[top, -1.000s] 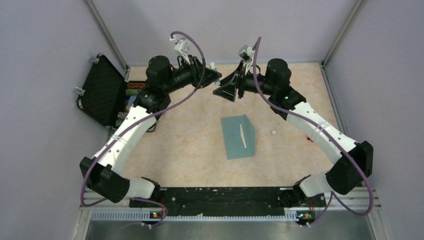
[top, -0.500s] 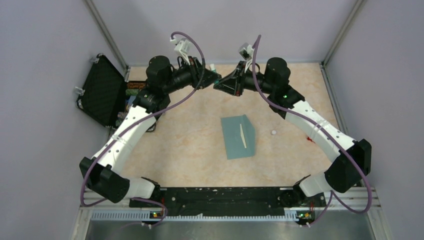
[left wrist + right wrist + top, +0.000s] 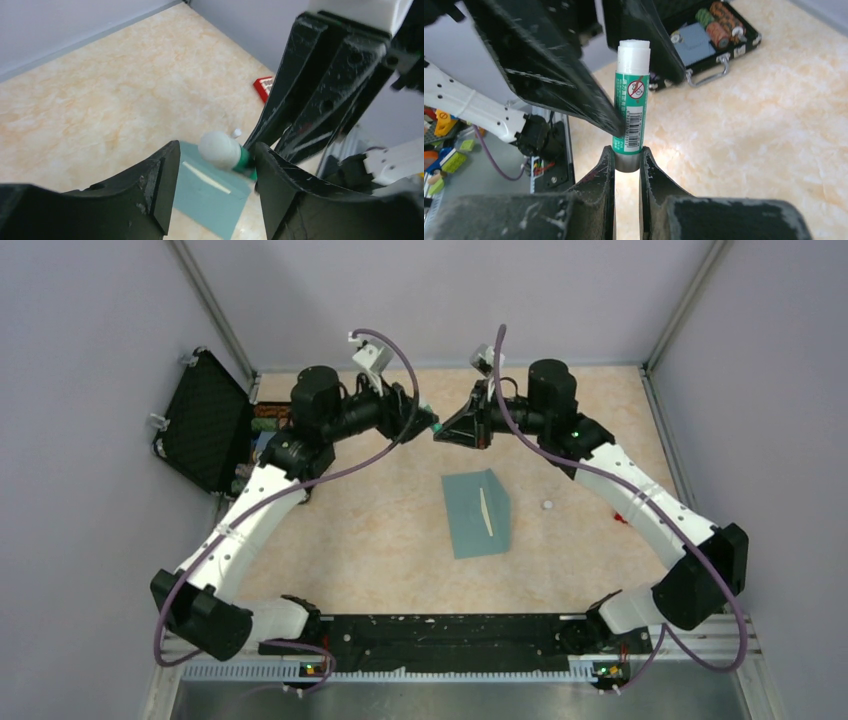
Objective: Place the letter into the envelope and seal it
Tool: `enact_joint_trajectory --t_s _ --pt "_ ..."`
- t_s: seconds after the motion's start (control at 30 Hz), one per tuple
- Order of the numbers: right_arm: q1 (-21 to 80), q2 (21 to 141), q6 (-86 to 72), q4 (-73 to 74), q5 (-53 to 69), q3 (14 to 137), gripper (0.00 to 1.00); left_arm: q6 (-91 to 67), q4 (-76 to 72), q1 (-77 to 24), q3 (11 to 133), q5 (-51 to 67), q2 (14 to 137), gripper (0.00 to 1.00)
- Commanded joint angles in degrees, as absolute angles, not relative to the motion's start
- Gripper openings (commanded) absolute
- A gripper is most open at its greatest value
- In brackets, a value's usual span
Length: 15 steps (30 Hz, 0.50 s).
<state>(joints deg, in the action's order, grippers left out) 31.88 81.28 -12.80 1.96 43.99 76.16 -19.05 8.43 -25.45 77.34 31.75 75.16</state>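
Envelope [image 3: 465, 518] — one; glue stick [image 3: 630, 115] — one

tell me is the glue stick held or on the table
Held: the right gripper clamps the glue stick by its base, off the table; the left gripper stands open around its white end.

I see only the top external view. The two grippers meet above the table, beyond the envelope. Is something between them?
Observer: Yes. The right wrist view shows a green glue stick.
Operator: Which gripper holds it?
Observer: The right gripper is shut on its grey base end.
Operator: And the left one?
Observer: The left gripper is open, with one finger on each side of the stick's white end.
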Motion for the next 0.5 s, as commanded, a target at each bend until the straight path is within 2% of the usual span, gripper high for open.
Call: enact_joint_trajectory --t_s 0.0,0.13,0.23,0.3,0.4,0.47 --pt "28.9 76.2 -4.9 14.7 47.3 75.9 0.0 4.9 15.4 -23.6 73.1 31.4 66.6 0.69" --pt "28.0 75.9 -4.0 23.1 46.9 75.3 0.0 25.2 20.8 -23.8 69.4 34.6 60.4 0.76" --pt "28.1 77.3 -4.6 30.1 46.7 75.5 0.0 42.2 20.6 -25.8 65.5 34.5 55.9 0.75" --pt "28.1 78.0 -5.9 32.6 47.4 74.6 0.0 54.8 18.3 -29.7 62.0 30.3 53.5 0.75" --pt "28.1 78.2 -8.9 32.8 50.0 72.1 0.0 75.6 13.5 -34.2 54.8 28.6 50.6 0.74" --pt "28.1 78.7 -10.5 32.8 51.4 71.5 0.0 84.2 10.9 -36.3 51.9 29.1 50.2 0.73"
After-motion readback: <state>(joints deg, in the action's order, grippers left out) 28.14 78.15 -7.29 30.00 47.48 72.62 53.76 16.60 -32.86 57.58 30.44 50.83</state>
